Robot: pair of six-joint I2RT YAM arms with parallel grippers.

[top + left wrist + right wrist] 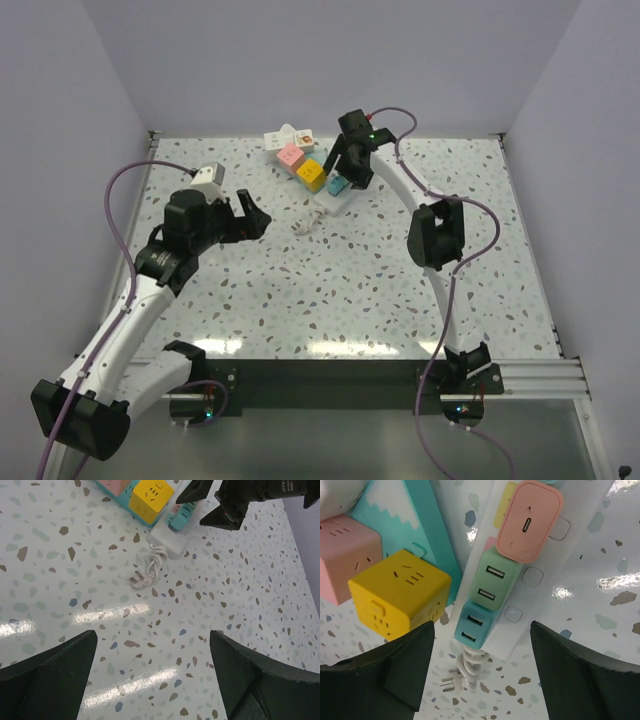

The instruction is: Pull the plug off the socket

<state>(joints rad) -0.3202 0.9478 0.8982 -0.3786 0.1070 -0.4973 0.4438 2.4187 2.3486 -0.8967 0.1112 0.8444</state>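
We count two hands, two socket strips, three plugs, two cube adapters and one loose cord on the speckled, glossy worktop (605,630); the white socket strip (550,565) is long and flat, and runs from near-left to far-right, carrying all three plugs in a row: a pink plug (530,522) with one oval port, a green plug (492,580) with two slots, and the blue plug (472,625) with two slots at its near end; left of it lies a teal strip (415,525) bearing a yellow cube (400,597) and a pink cube (345,555), both smooth plastic with rounded edges; a coiled white cord (470,662) leaves the white strip's near end.

The right hand (349,178) hangs over the blue plug, released, one dark finger on each side and neither touching it; the left hand (152,635) is well apart to the near left over bare worktop, spread wide and grasping nothing.
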